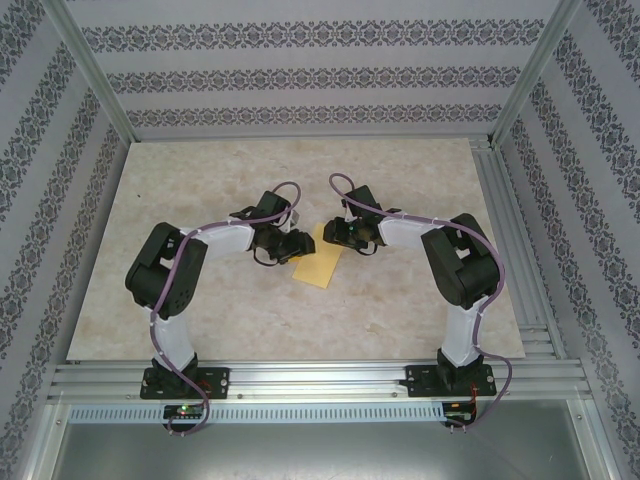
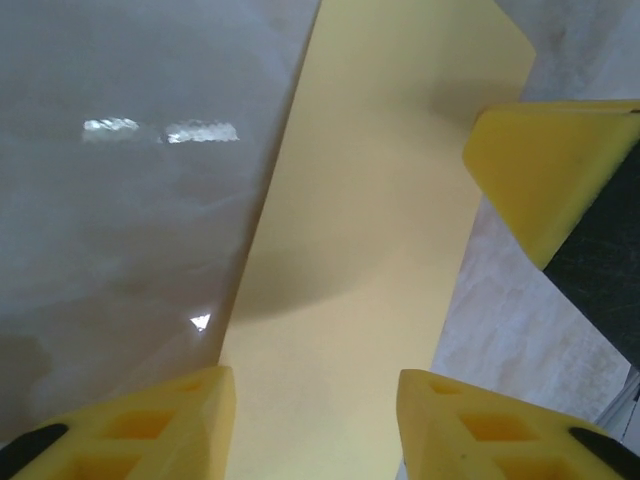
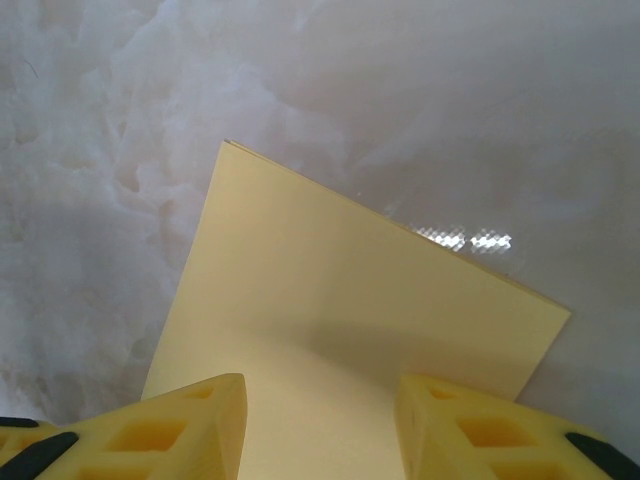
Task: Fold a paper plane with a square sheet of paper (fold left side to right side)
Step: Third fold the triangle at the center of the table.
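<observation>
The square sheet of paper point(image 1: 318, 265) lies on the table as a yellow-orange rectangle, two layers showing along its far edge point(image 3: 400, 225) in the right wrist view. My left gripper point(image 1: 295, 243) hangs low over its left end, jaws apart, with the paper point(image 2: 370, 250) running flat between and beyond the yellow fingertips point(image 2: 190, 420). My right gripper point(image 1: 335, 235) stands at the paper's upper right end, also open, with the sheet under its fingertips point(image 3: 200, 420). One of the right gripper's fingers point(image 2: 545, 170) shows in the left wrist view, close over the paper's edge.
The marble-patterned tabletop point(image 1: 200, 190) spreads around the paper. Aluminium rails point(image 1: 320, 378) run along the near edge and the right side. Patterned walls close in the back and both sides.
</observation>
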`<state>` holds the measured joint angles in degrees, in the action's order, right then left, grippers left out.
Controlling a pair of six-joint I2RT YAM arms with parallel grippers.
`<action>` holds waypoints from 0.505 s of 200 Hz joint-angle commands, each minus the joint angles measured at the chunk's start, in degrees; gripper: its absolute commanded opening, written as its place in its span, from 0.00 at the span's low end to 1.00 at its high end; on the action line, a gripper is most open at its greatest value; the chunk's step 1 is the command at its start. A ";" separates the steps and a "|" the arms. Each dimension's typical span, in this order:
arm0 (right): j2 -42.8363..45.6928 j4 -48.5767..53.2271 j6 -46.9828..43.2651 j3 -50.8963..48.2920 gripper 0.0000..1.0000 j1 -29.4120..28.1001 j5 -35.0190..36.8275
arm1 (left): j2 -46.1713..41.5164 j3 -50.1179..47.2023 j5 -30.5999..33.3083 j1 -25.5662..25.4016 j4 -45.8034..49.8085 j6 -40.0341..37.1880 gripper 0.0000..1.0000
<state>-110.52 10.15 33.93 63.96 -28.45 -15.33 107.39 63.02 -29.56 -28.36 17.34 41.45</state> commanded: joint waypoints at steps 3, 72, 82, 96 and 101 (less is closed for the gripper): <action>-1.78 -0.53 -0.37 -0.86 0.44 0.15 -1.00 | 1.67 1.48 -1.20 -0.88 -0.38 -0.93 0.45; -1.98 -0.49 -0.52 -0.95 0.44 0.15 -1.12 | -1.24 2.45 3.77 -0.91 3.87 -2.58 0.46; -2.02 -0.55 -0.47 -0.95 0.44 0.15 -1.10 | -1.77 2.86 4.79 -0.95 5.24 -3.25 0.47; -2.07 -0.56 -0.50 -0.85 0.44 0.19 -1.19 | -1.82 3.09 5.39 -0.98 6.24 -3.79 0.47; -2.07 -0.57 -0.53 -0.85 0.44 0.08 -1.19 | -1.70 3.10 5.38 -0.96 6.30 -3.90 0.47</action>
<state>-110.72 9.56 33.93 63.96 -28.45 -15.75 108.07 64.49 -26.50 -28.69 20.49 40.01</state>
